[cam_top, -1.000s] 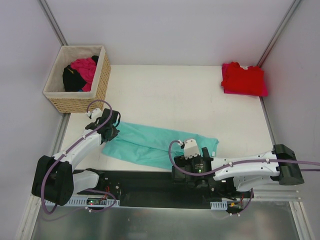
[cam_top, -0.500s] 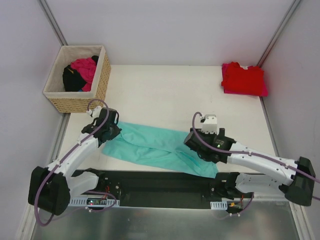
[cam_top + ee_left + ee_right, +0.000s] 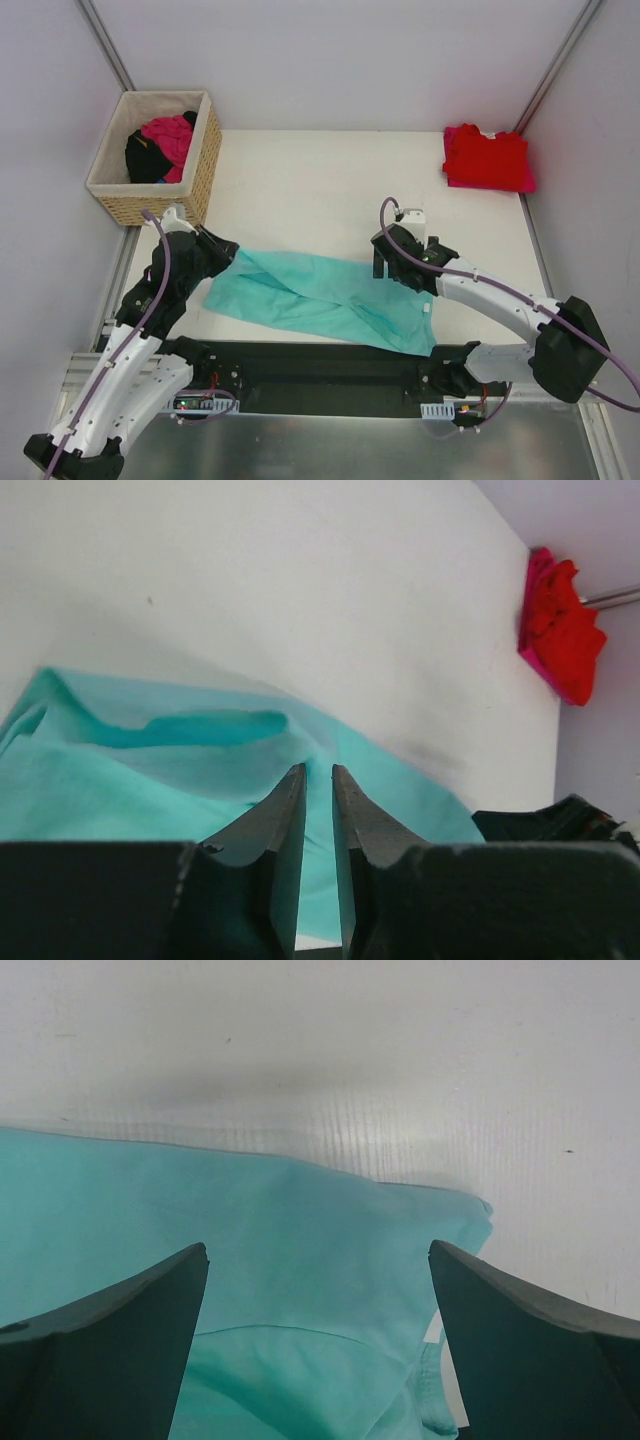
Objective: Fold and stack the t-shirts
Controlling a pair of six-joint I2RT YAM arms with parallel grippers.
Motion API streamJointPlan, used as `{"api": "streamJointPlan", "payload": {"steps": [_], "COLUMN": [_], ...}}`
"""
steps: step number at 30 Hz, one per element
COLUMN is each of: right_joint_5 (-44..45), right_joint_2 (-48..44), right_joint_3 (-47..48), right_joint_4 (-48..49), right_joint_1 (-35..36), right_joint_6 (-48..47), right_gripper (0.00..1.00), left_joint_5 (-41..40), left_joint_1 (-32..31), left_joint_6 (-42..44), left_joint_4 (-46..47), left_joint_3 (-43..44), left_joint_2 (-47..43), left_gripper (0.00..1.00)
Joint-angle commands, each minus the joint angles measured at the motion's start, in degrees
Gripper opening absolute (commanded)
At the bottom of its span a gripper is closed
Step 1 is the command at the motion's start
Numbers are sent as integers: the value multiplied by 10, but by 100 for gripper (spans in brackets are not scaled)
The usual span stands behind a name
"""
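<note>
Two grippers hang over a teal shirt [image 3: 320, 300] lying on the near half of the table [image 3: 320, 185]. The shirt is a long, rumpled strip. Its long axis runs left to right and is tilted, so the left end sits farther out and the right end points back toward the arm bases.

The left gripper [image 3: 318, 768] is over the shirt's left end. Its jaws are barely parted, leaving only a thin slit, and no cloth shows between them. The right gripper [image 3: 318, 1250] is over the shirt's far edge near the right end, with its jaws spread wide and nothing between them.

Farther back, a wicker basket [image 3: 165, 208] stands at the far left with magenta cloth [image 3: 168, 133] and black cloth [image 3: 145, 158] inside. A folded red shirt [image 3: 487, 155] lies in the far right corner on top of a pink shirt [image 3: 522, 184].
</note>
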Motion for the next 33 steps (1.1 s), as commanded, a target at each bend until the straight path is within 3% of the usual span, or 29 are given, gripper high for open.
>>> {"api": "streamJointPlan", "payload": {"steps": [1,13,18,26,30,33], "right_joint_5": [-24,-20,-56,-174,-189,-191], "right_joint_2": [-12,-24,-14,12,5,-4], "right_joint_3": [20,3,-17,-64,-83,-97], "right_joint_4": [19,10,41,156,163,161], "right_joint_1": [-2,-2,-12,-31,-34,-34], "right_joint_6": [-17,-16,-7,22,32,43], "right_gripper": [96,97,96,97,97,97], "left_joint_5": [-33,-42,-29,84,158,160], "left_joint_1": [-2,-2,-2,-2,-2,-3], "left_joint_6": [21,12,10,24,50,42], "left_joint_4": [-35,-32,-25,82,146,179], "left_joint_3": [-24,-29,-32,-58,-75,-101], "left_joint_2": [9,60,74,128,173,204], "left_gripper": [16,11,11,8,9,8]}}
